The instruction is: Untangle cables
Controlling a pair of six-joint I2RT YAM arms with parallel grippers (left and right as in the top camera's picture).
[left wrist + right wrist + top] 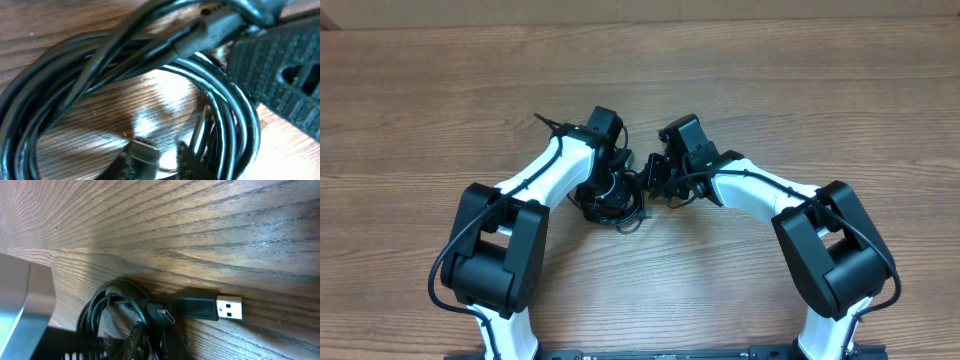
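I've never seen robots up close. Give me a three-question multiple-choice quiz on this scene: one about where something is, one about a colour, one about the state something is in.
1. Where do the cables lie?
A) at the far edge
B) near the middle of the table, between the left arm and the right arm
C) draped over one arm's base

2. What colour are the cables?
A) white
B) red
C) black

3. How are the cables arranged?
A) coiled together in one bundle
B) laid out straight and apart
C) each plugged into a socket

Answers:
1 B: the overhead view shows the bundle where both arms meet.
2 C: both wrist views show glossy black cables.
3 A: the loops overlap, and the silver-tipped plug lies loose on the wood.
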